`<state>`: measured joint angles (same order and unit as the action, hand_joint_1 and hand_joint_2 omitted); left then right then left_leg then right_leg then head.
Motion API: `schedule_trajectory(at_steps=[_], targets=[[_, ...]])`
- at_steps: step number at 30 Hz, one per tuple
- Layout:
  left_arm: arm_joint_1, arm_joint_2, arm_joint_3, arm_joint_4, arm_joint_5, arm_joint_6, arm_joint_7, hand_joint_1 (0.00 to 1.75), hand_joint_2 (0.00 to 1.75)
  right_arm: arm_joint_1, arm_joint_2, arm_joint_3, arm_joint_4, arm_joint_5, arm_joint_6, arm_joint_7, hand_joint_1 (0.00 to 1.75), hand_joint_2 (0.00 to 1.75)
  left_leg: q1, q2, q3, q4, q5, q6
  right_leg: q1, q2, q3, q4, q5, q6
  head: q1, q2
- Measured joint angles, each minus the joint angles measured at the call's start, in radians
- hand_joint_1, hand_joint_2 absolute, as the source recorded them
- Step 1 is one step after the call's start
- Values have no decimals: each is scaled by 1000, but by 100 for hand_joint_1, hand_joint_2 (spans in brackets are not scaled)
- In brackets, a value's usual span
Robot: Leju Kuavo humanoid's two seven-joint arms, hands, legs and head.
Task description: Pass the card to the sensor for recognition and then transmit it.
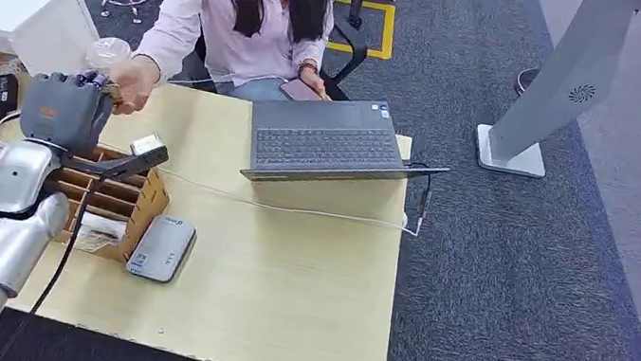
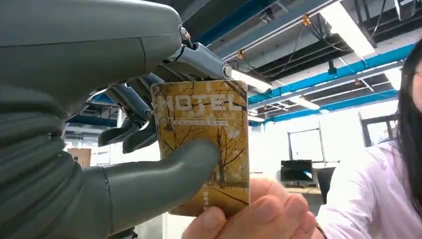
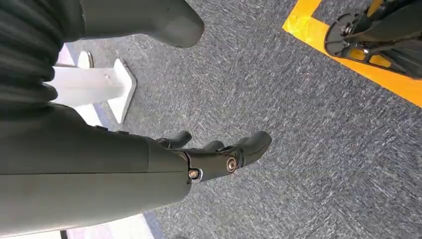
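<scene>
The left hand (image 2: 124,149) is pinching the card (image 2: 206,144) between thumb and fingers, holding it up at the desk's (image 1: 284,271) far left edge so the person's hand (image 2: 254,214) is gripping its lower end, likely the handover. The right hand (image 3: 219,154) is hanging over carpet, fingers loosely apart, holding nothing. The wooden organizer (image 1: 117,198) near the left edge is holding papers; the reader (image 1: 161,250) is lying just beside it.
</scene>
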<state>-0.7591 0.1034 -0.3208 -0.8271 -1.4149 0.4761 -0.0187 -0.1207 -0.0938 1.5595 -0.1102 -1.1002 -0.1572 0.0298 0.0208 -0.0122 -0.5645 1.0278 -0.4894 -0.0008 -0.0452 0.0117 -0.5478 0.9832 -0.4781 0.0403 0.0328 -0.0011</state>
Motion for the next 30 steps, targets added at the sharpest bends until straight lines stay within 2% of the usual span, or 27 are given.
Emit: schedule_trajectory(at_steps=[7, 8, 9, 22, 30], targets=[[0, -1, 0, 2, 0, 0, 0, 175, 175, 0, 0, 0, 0, 0, 0, 0, 0, 175, 0, 0, 0, 0, 0, 0, 0, 0, 0, 0, 0, 0, 0, 0], [0, -1, 0, 2, 0, 0, 0, 110, 175, 0, 0, 0, 0, 0, 0, 0, 0, 175, 0, 0, 0, 0, 0, 0, 0, 0, 0, 0, 0, 0, 0, 0], [0, -1, 0, 3, 0, 0, 0, 0, 175, 0, 0, 0, 0, 0, 0, 0, 0, 175, 0, 0, 0, 0, 0, 0, 0, 0, 0, 0, 0, 0, 0, 0], [29, -7, 0, -10, 14, 27, -6, 0, 175, 0, 0, 0, 0, 3, -4, 0, 0, 175, 0, 0, 0, 0, 0, 0, 0, 0, 0, 0, 0, 0, 0, 0], [123, -17, 0, -156, 49, 26, -24, 0, 175, 1, 0, 0, 0, -14, -8, -2, 0, 175, 0, 0, 0, 0, 0, 0, 0, 0, 0, 0, 0, 0, 0, 0]])
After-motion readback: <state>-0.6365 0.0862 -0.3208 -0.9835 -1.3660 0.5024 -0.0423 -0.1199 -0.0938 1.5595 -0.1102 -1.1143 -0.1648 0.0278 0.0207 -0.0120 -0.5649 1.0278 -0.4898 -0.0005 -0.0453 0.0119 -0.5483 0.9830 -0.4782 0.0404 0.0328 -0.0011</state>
